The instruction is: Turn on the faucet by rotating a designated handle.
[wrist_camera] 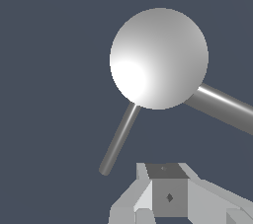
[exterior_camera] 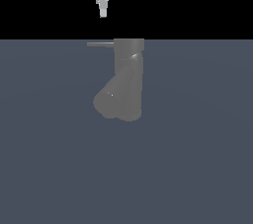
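Pointing level toward the exterior view's left, the handle (exterior_camera: 100,44).

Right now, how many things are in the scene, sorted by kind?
Faucets: 1, the grey faucet
Handles: 1, the thin handle at the faucet's top
Grippers: 1, the gripper, above the handle and apart from it
Total: 3

You see the handle (exterior_camera: 100,44) jutting from the faucet's (exterior_camera: 126,82) top toward the exterior view's left, with the end effector (exterior_camera: 103,13) above it, apart.
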`<state>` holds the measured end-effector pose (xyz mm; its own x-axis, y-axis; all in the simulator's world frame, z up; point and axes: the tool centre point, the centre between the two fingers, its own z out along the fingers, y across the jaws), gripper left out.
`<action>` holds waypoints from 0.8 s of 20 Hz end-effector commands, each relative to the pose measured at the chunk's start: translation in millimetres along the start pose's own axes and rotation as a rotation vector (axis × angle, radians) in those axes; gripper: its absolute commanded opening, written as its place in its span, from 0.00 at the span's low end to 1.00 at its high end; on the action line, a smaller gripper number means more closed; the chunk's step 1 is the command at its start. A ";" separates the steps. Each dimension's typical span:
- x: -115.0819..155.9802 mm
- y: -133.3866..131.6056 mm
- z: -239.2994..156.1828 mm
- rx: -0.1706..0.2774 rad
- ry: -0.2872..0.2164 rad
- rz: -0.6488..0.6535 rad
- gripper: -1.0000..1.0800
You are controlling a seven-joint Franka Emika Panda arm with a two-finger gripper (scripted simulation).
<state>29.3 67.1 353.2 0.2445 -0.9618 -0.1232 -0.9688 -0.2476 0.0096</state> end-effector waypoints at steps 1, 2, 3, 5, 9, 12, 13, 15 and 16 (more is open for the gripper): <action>-0.4 -12.5 11.7 0.001 0.013 0.066 0.00; -0.5 -17.2 16.5 0.001 0.019 0.091 0.00; -0.7 -22.0 21.2 0.002 0.025 0.116 0.00; -1.3 -31.2 30.8 0.004 0.037 0.166 0.00; -2.7 -48.3 49.4 0.011 0.063 0.259 0.00; -4.0 -58.4 61.0 0.017 0.081 0.315 0.00; -4.4 -61.3 64.4 0.019 0.086 0.331 0.00; -5.1 -66.4 70.4 0.023 0.095 0.360 0.00; -5.5 -68.6 73.1 0.025 0.099 0.372 0.00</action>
<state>87.8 96.0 284.8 -0.1000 -0.9946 -0.0262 -0.9949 0.0997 0.0149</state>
